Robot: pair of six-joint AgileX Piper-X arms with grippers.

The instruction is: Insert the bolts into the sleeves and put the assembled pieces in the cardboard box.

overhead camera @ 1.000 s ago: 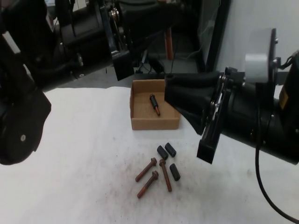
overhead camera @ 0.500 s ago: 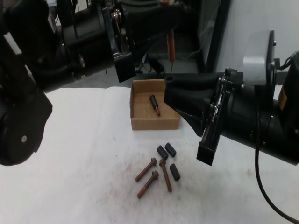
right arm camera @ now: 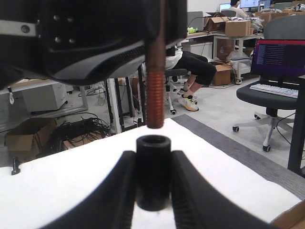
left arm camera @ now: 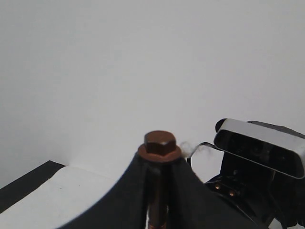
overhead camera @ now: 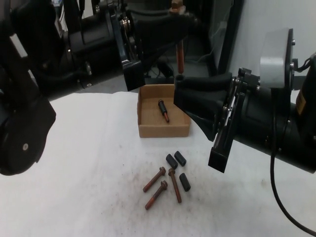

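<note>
Above the white bench [overhead camera: 74,148], left claw [left arm camera: 161,164] grips a bolt [right arm camera: 155,86] just over the sleeve [right arm camera: 153,176] clenched in right claw [right arm camera: 153,157].

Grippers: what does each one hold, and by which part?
Left gripper grips a bolt just under its head; right gripper grips a sleeve by its sides.

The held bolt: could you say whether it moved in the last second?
Yes: the bolt has come down toward the rear wall of the cardboard box.

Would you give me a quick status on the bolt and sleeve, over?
Left claw shut on bolt. Right claw shut on sleeve. Bolt tip just above sleeve mouth, not in. Nothing between them.
</note>
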